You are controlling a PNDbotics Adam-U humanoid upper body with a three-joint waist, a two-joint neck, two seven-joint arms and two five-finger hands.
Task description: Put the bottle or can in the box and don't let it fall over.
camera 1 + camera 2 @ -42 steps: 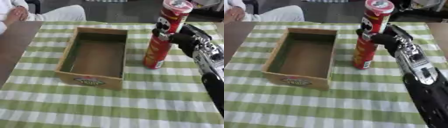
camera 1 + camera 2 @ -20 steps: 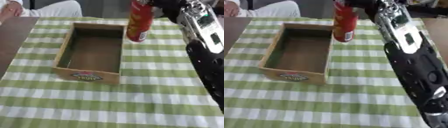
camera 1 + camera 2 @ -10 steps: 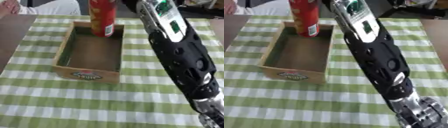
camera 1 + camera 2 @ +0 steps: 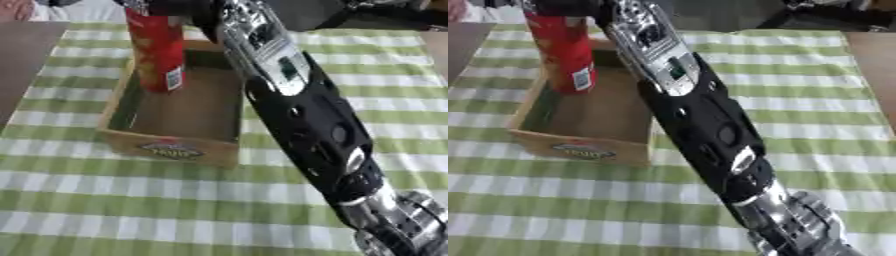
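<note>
While the lowest part of the frame holds only green-and-white checked cloth over the bench (image 4: 105, 210), the right arm's silver wrist joints enter at the lower right corner and its glossy black forearm runs diagonally up toward the upper left. Beyond the near cloth sits the wooden box (image 4: 166, 145), a shallow open rectangle of pale board with an oval printed label on its near wall and a darker bare floor. Over the far left end of that box hangs the red crisp tube (image 4: 157, 52), upright, its base still held in the air and not yet down between the box walls; a white barcode panel shows low on its side. The right hand (image 4: 171, 7) is at the top edge of the frame, its dark fingers (image 4: 560, 7) wrapped round the tube's upper part, though the top edge cuts off most of the grasp. The left hand shows nowhere.

By its look the tube is a light, stiff cardboard cylinder with a smooth printed skin: tall, narrow-based and easily tipped. A hold round the upper body steers it well, but letting go should probably be straight and gentle.
</note>
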